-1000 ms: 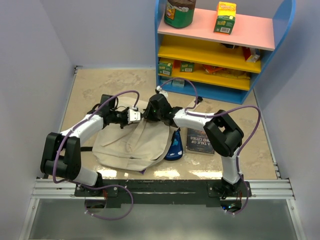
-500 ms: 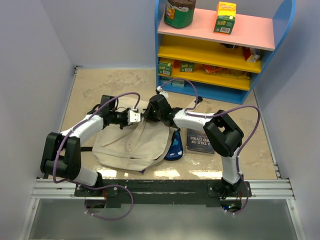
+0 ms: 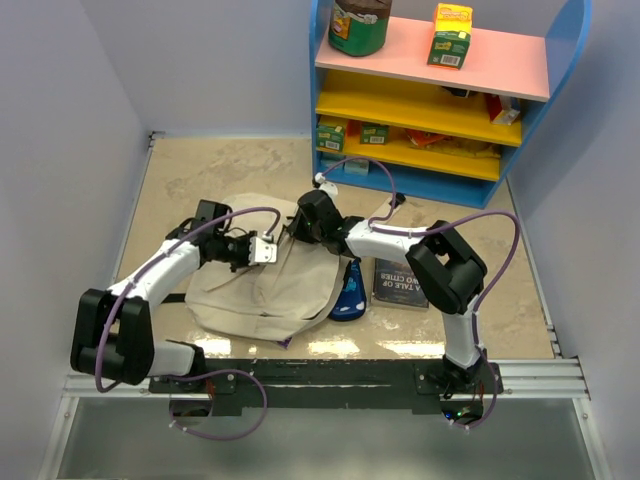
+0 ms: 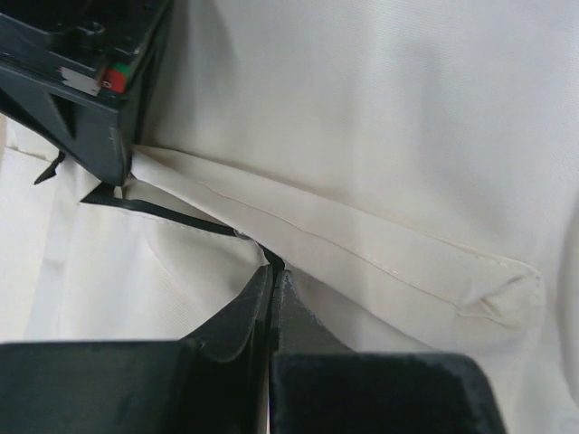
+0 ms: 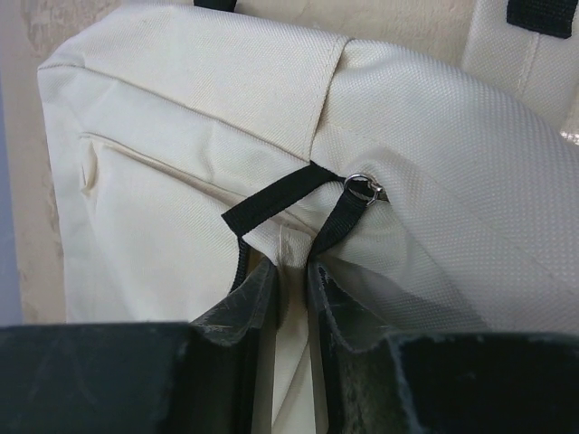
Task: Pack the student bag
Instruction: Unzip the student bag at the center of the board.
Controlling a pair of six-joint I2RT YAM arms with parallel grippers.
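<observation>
The beige canvas student bag (image 3: 262, 288) lies flat between the two arms. My left gripper (image 3: 266, 250) is over its upper middle. In the left wrist view it (image 4: 272, 269) is shut on the zip's pull tab at the end of a thin dark zip line (image 4: 172, 213). My right gripper (image 3: 300, 224) is at the bag's far edge. In the right wrist view it (image 5: 291, 271) is shut on a fold of beige fabric, just below a black webbing loop with a metal ring (image 5: 361, 188). The bag's inside is hidden.
A blue pencil case (image 3: 348, 292) and a dark book (image 3: 396, 282) lie right of the bag. A coloured shelf unit (image 3: 440, 90) with boxes and a jar stands at the back right. The right gripper's body (image 4: 81, 72) is close to my left fingers.
My left gripper has moved nearer and slightly left over the bag, away from the right gripper. The right gripper has barely moved.
</observation>
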